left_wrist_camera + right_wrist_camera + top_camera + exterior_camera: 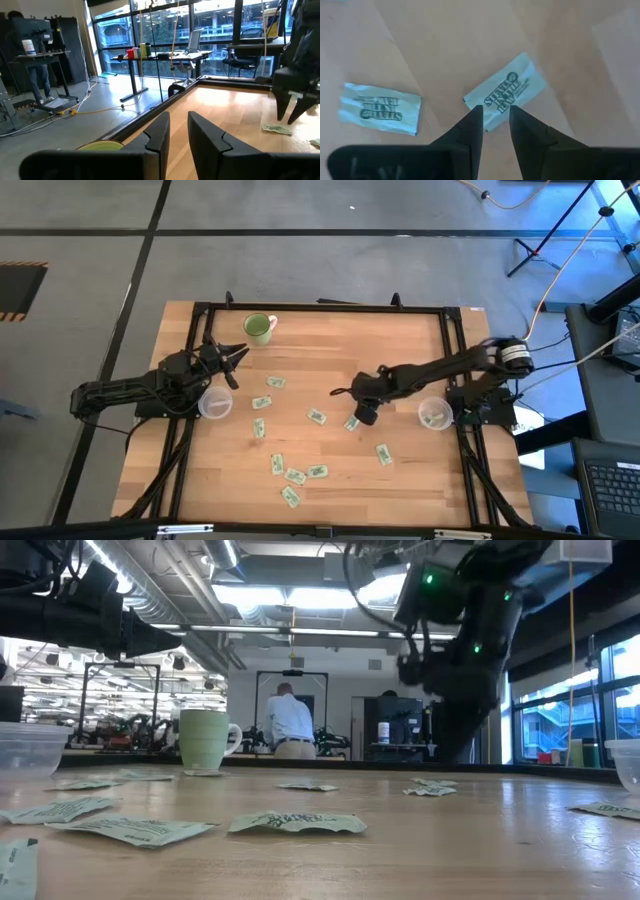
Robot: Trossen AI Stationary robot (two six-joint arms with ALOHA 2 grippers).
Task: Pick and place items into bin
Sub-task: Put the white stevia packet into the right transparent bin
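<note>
Right wrist view: our right gripper point(495, 117) points straight down over one packet point(507, 92) near the table point(420, 480) centre, fingers narrowly parted, astride its edge to pinch it. Our left gripper point(232, 360) waits, nearly closed, empty, beside its bin point(215, 403).

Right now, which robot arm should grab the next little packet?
The right one. Its tool hangs directly over a packet mid-table, fingers slightly apart. The left tool waits at the table's left side near the mug, over no packet.
</note>
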